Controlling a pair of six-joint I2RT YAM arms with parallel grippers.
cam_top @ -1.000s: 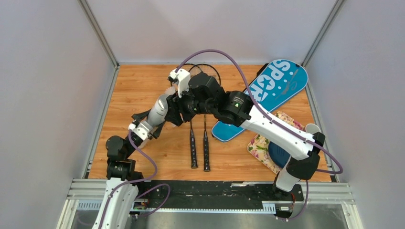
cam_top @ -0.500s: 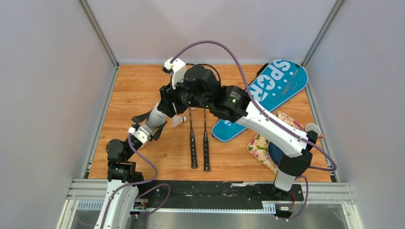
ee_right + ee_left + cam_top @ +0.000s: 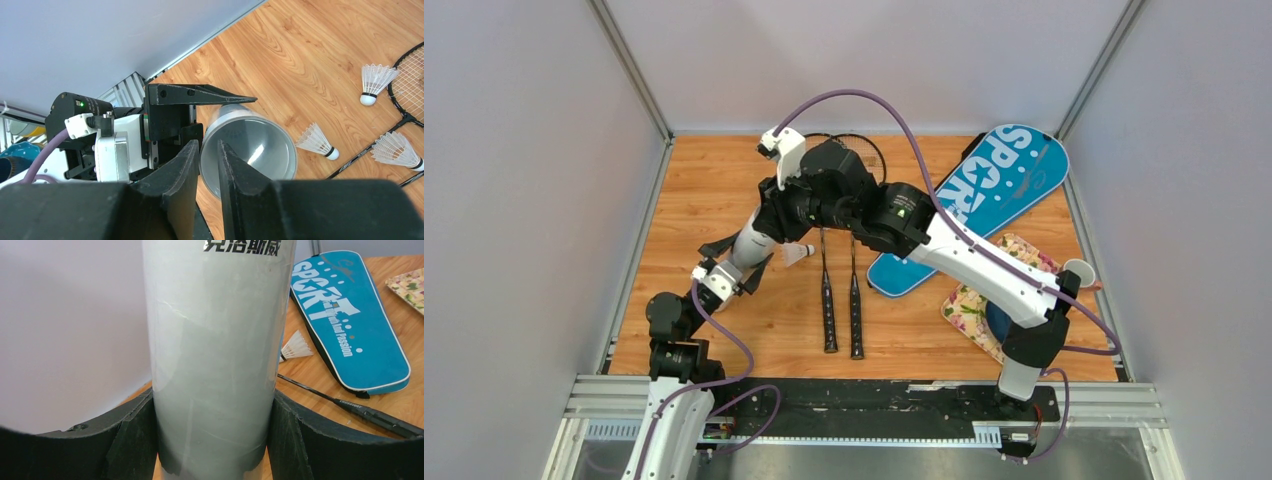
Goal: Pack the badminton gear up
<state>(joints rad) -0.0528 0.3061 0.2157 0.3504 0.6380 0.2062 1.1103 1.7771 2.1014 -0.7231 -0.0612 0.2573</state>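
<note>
The right pincer (image 3: 208, 146) has swung left over the white tube (image 3: 250, 145), its jaws narrowing.

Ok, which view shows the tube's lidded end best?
Right wrist: it looks straight at the tube's lid. Left wrist shows only its side wall, clamped in the left tool. Top view: the right arm hides the lid.

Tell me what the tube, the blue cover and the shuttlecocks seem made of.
The tube: likely cardboard or plastic under glossy wrap; it shows sheen and creases. The blue cover: probably smooth synthetic fabric, white piping at its edge. The shuttlecocks: seemingly white feathers on rounded white bases.
</note>
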